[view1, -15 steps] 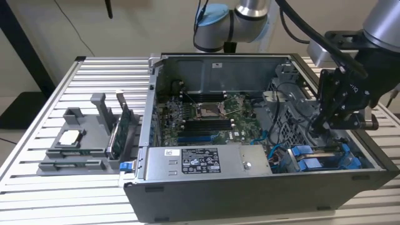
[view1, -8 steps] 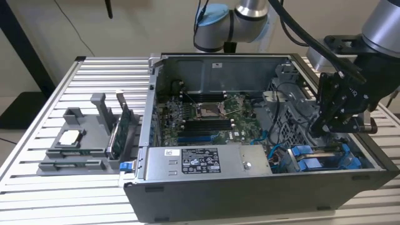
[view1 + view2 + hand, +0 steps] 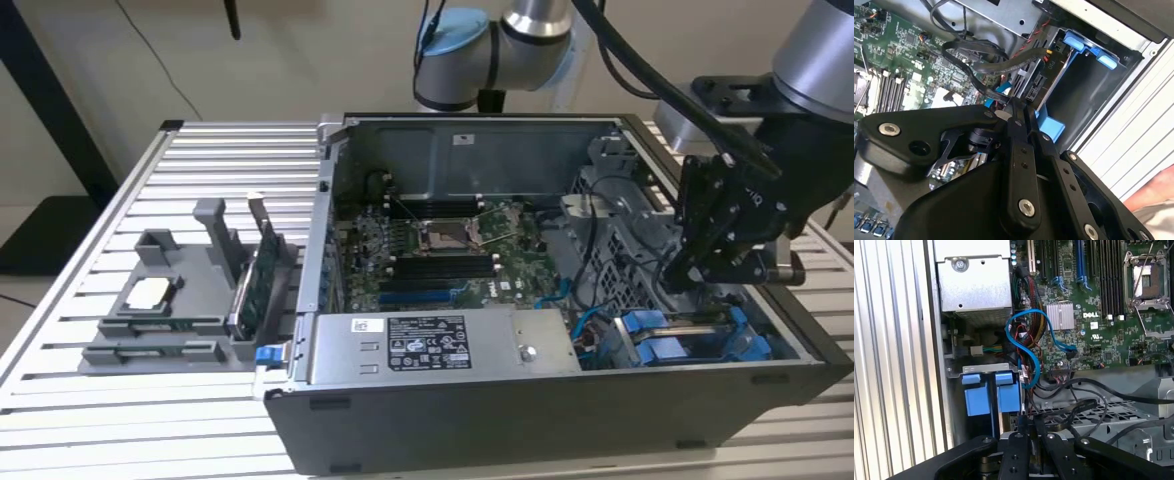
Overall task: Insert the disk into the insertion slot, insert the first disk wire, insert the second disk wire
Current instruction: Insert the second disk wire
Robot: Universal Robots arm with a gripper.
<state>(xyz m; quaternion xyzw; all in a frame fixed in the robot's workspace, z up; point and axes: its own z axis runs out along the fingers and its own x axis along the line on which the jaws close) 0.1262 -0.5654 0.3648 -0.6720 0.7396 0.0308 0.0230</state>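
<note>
The disk [image 3: 1053,70] sits in the insertion slot [image 3: 1089,95] of the dark drive cage, its rear connector ports facing the motherboard. Two blue carrier fronts [image 3: 975,395] [image 3: 1008,392] stand side by side in the cage; in the exterior view they show as blue carriers [image 3: 667,345] at the case's front right corner. My black gripper [image 3: 714,270] hangs over the cage. Its fingers are pressed together on a black disk wire [image 3: 986,82] in both wrist views, with the gripper [image 3: 1016,109] close to the disk's ports and the gripper [image 3: 1030,421] just behind the carriers.
The open computer case [image 3: 400,440] lies on a slatted metal table [image 3: 200,170]. Loose black and blue cables [image 3: 1026,340] crowd the space beside the cage, next to the motherboard [image 3: 1104,315] and power supply [image 3: 427,345]. A grey holder tray [image 3: 167,300] with parts stands at the exterior view's left.
</note>
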